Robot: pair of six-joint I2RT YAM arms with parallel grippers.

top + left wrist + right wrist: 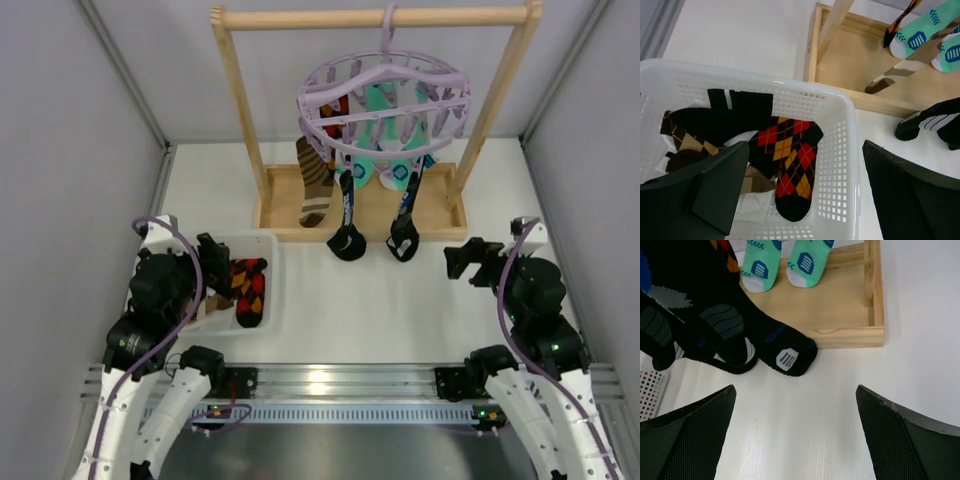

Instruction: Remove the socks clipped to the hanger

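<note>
Limp, light black fabric socks (347, 215) on the round lavender plastic hanger (385, 100) likely want pinching high on the leg; left gripper (805, 175) and right gripper (795, 430) stand released, empty

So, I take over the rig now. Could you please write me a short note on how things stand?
Left gripper: open, empty, above the white basket.
Right gripper: open, empty, facing the black socks.
Done: several socks lie in the basket, with a red argyle sock on top.
Left to do: the black socks, a brown striped sock and the mint-green socks hang on the hanger.
</note>
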